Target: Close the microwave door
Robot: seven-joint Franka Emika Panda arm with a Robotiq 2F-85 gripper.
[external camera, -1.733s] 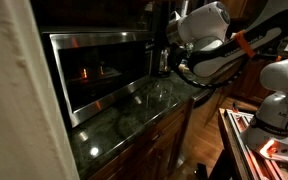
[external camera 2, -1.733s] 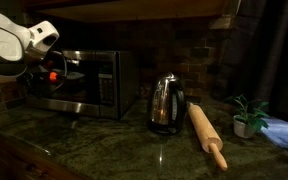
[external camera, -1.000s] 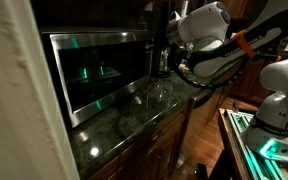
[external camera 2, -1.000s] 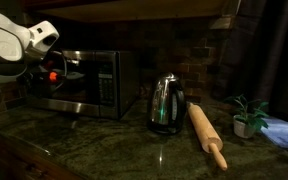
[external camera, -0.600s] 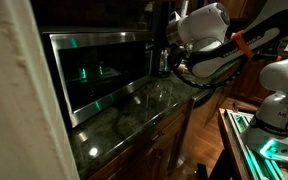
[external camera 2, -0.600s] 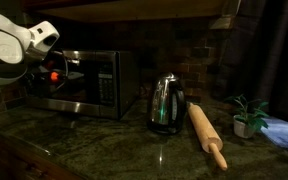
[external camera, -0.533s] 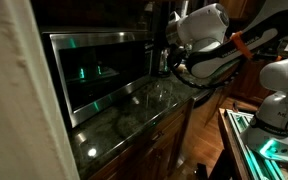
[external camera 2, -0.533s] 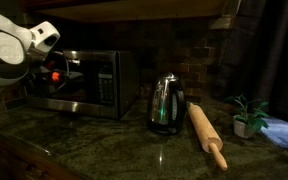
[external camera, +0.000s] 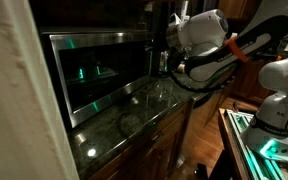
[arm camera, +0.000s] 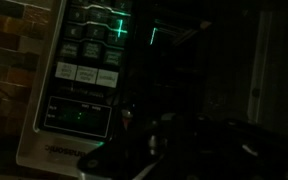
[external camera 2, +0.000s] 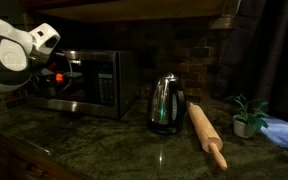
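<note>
Gripper (external camera 2: 67, 68) horizontal, facing microwave door (external camera 2: 87, 86)

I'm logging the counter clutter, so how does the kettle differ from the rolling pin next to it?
The kettle stands upright; the rolling pin lies flat. The kettle is shiny steel, the rolling pin pale wood. The kettle sits nearer the microwave. Both rest on the dark countertop.

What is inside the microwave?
Through the microwave door, the dark glass shows only faint green glints. The cavity of the microwave is too dark to tell whether anything sits inside.
</note>
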